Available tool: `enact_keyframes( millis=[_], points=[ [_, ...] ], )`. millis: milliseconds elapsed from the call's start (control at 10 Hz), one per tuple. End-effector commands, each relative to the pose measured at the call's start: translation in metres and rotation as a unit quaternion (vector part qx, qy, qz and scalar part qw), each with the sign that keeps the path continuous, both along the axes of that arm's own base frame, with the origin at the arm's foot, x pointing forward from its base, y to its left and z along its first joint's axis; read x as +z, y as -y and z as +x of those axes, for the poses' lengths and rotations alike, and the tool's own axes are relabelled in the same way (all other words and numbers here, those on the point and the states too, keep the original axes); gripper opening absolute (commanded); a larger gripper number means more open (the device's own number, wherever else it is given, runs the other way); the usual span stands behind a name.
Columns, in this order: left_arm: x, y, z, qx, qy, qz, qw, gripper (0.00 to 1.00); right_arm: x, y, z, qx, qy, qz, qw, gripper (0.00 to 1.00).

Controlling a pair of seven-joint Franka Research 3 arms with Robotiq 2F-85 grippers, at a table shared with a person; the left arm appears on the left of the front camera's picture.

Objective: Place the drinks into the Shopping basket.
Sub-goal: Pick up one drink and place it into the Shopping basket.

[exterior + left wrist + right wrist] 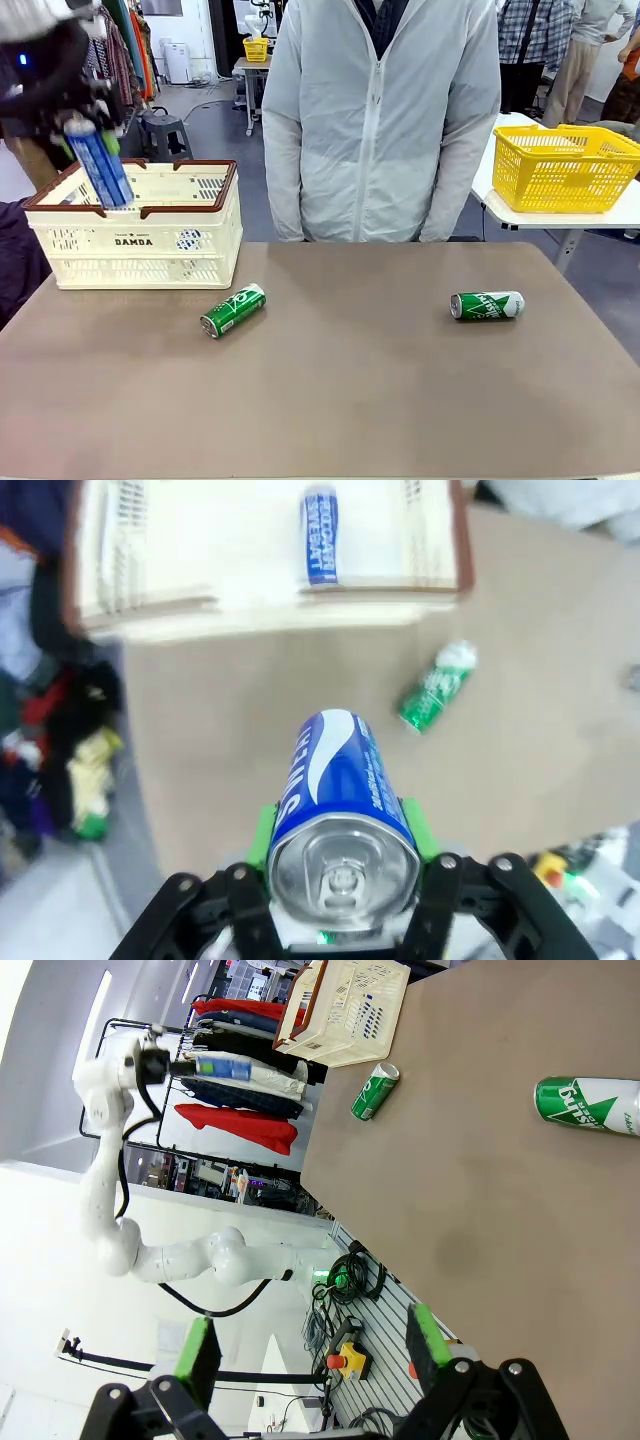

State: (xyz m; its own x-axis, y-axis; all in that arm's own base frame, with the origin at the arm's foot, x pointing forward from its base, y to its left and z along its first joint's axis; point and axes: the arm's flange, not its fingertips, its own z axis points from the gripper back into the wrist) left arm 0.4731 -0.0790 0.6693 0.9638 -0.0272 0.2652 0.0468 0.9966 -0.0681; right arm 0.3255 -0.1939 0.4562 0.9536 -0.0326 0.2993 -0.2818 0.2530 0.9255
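One blue can is already lying inside the Shopping basket at the far left of the bench. The left arm's jaws are clamping a second blue can, tilted, over the basket's left end and not yet let go. Two green cans are lying on the bench, one just near of the basket and one well to the right. The right arm's jaws are gaping wide, holding nothing.

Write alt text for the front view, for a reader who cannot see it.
The robot's left tool grips a tilted blue can by the left end of a cream basket. Two green cans lie on their sides on the brown table, and a person in a pale jacket stands at the far side.
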Motion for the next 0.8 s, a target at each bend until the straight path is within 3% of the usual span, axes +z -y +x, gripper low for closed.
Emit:
enact_keyframes(
  millis=[0,200,400,700],
  points=[
    [0.041,-0.023,0.094,-0.066,0.019,0.024,0.997,0.00,0.003,0.001,-0.002,0.009,0.007,-0.006,1.000,1.00],
    [0.019,-0.049,0.153,-0.072,0.023,0.020,0.997,0.00,0.003,0.001,-0.002,0.009,0.007,-0.006,1.000,1.00],
    [-0.023,-0.055,0.200,-0.065,0.030,0.017,0.997,0.00,0.003,0.001,-0.002,0.009,0.007,-0.006,1.000,1.00],
    [-0.103,-0.031,0.230,-0.067,-0.024,0.044,0.996,0.00,0.003,0.001,-0.002,0.009,0.007,-0.006,1.000,1.00]
  ],
)
